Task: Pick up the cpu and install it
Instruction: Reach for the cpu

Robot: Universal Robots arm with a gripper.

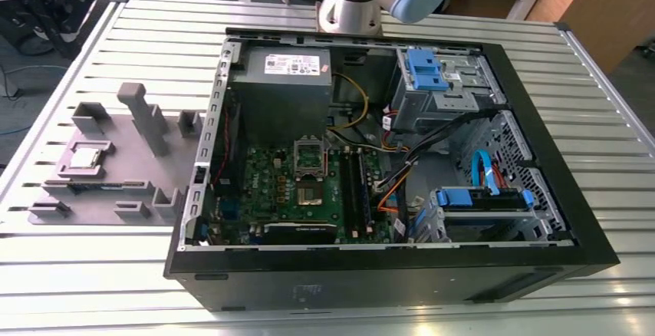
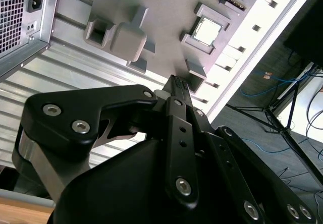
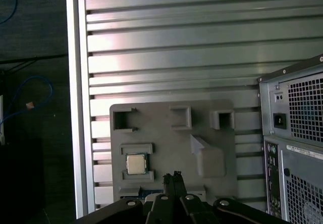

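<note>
At the left of the exterior view, the cpu lies in its pocket on the grey holder tray, not yet picked up. To its right, the open PC case has a motherboard socket that looks empty. In the first wrist view the gripper hovers near the chip, fingers pinched together on nothing. Picking and installing both remain.

Holder tray: laid on the slatted table, at the exterior view's left of the PC case.
cpu: seated in a tray recess.
Motherboard: mounted inside the case, beside the power supply.
</note>
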